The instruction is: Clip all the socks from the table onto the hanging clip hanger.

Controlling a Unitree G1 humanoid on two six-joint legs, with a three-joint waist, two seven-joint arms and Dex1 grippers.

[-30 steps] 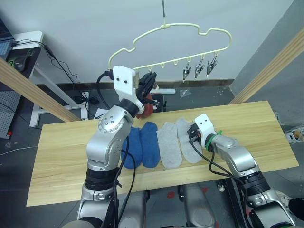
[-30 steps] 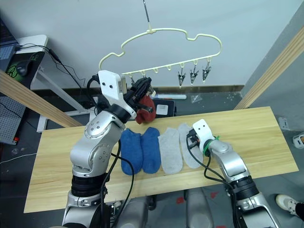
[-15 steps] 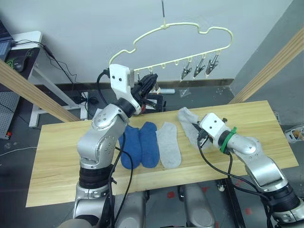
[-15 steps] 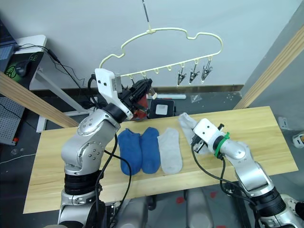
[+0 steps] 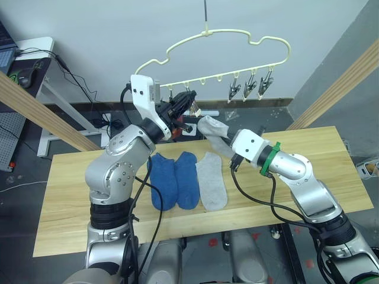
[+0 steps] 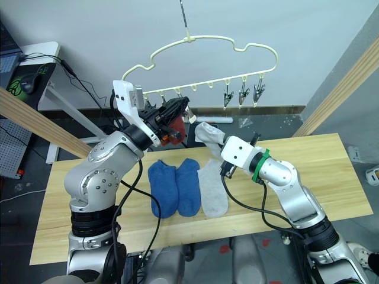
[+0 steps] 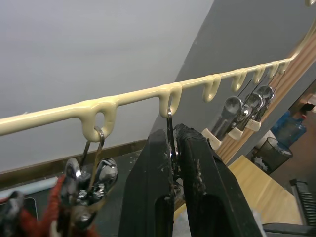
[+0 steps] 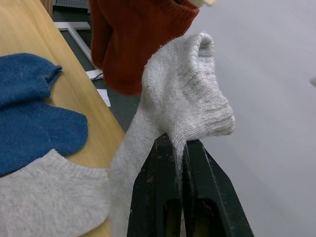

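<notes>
Socks [image 8: 182, 103]: soft matt knit, fuzzy. Table [image 5: 331, 160]: light grained wood. Hanger [image 7: 123, 98]: glossy pale plastic coating; clips [image 7: 232, 111] shiny metal.

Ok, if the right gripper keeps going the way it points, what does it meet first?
Likely the rust red sock hanging from the clip hanger, beyond the grey sock the right gripper holds; depth is unclear.

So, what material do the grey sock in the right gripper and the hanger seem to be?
The grey sock looks like soft knit fabric: fuzzy surface, ribbed cuff, and it droops limply from the right gripper. The clip hanger looks like wire under a glossy pale yellow coating, probably plastic; its clips shine like metal.
</notes>
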